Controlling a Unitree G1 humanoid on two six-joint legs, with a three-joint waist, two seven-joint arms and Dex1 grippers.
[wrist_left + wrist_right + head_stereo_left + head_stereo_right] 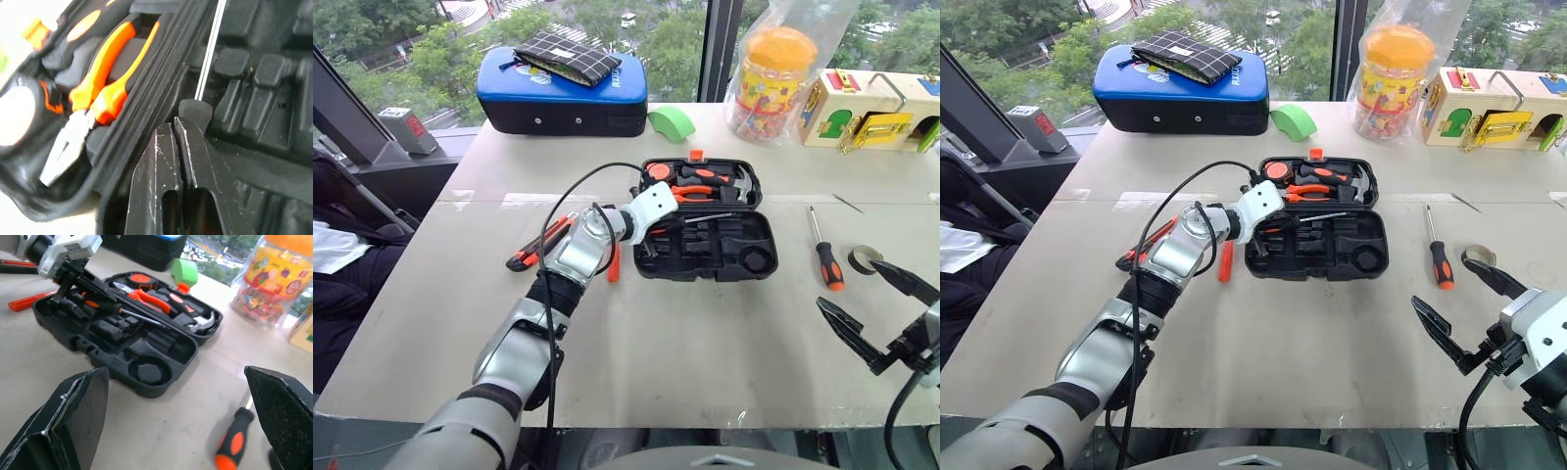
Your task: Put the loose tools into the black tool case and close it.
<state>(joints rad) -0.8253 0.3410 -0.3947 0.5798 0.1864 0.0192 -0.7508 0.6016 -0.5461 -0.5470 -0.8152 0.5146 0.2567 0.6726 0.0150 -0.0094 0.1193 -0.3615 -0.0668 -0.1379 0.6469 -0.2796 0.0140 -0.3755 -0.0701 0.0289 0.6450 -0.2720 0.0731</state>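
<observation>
L jaws shut, screwdriver (128,312) over case (744,257)

Pale grey table (705,362), tall window (666,39) behind, green treetops outside, bright daylight

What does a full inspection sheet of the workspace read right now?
Surface: pale flat table.
Job's things: black hard-plastic tool case open, orange-handled pliers and steel hammer inside; steel-shaft screwdriver in case; second screwdriver loose right of case; orange utility knife and small orange screwdriver loose left.
Clutter: blue-topped padded case, green block, bagged toy jar, wooden latch box, tape roll.
Grippers: left pincer shut over the case; right pincer open, holding nothing.
Cables: black cable looping over left arm.
Surroundings: windows, trees outside.
</observation>
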